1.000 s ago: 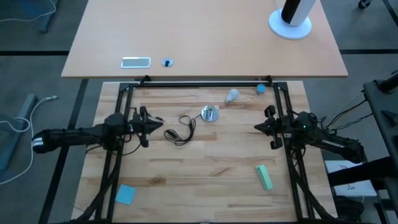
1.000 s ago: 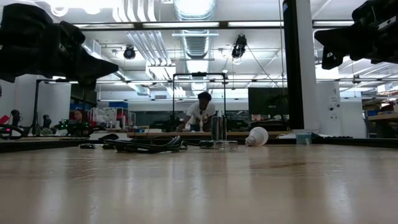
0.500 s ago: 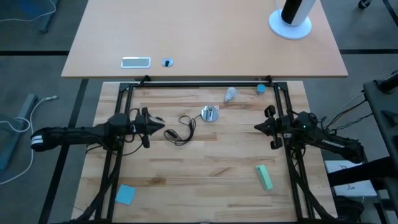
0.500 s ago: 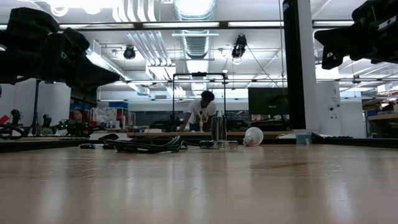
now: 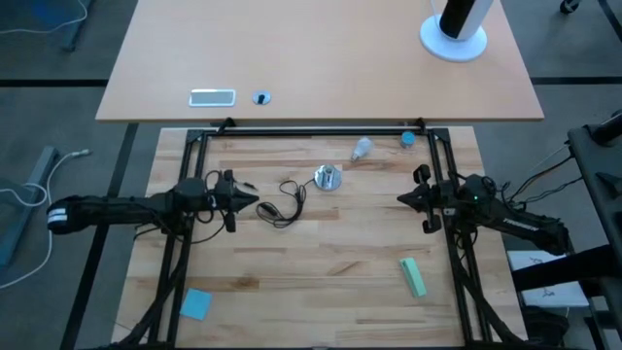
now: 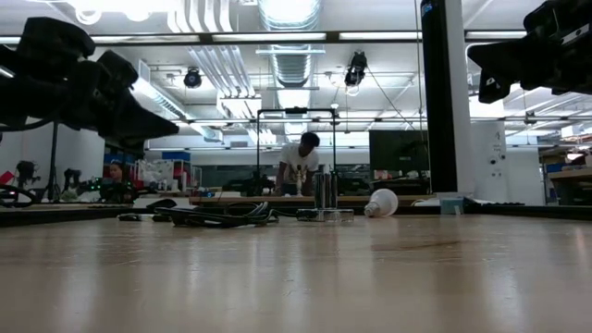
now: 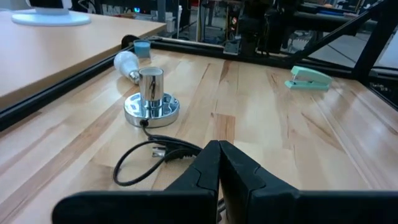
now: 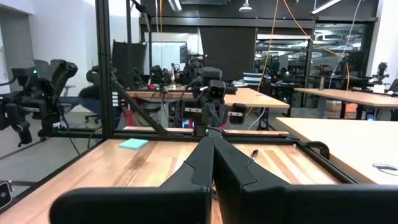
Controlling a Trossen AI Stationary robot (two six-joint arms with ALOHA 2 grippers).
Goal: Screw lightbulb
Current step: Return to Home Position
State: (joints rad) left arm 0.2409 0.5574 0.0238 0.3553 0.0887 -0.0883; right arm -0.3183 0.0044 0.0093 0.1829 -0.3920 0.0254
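The frosted-white lightbulb (image 5: 362,149) lies on its side on the wooden table near the far edge; it also shows in the left wrist view (image 7: 127,63) and the low view (image 6: 380,203). The round silver socket (image 5: 328,178) stands upright on its base, its black cord (image 5: 284,202) coiled on the table toward the left. My left gripper (image 5: 255,203) is shut and empty above the table, left of the cord; it shows in its wrist view (image 7: 219,155). My right gripper (image 5: 401,199) is shut and empty at the right, as its wrist view (image 8: 212,149) shows.
A small blue cap (image 5: 407,139) sits at the far right near the bulb. A mint-green stapler (image 5: 413,276) lies near the right front, a blue pad (image 5: 195,303) at the near left. A black frame (image 5: 311,127) borders the table. A person stands in the room beyond (image 6: 298,166).
My left gripper has moved a little down toward the table, staying shut. The lightbulb has shifted slightly on the table near the far edge.
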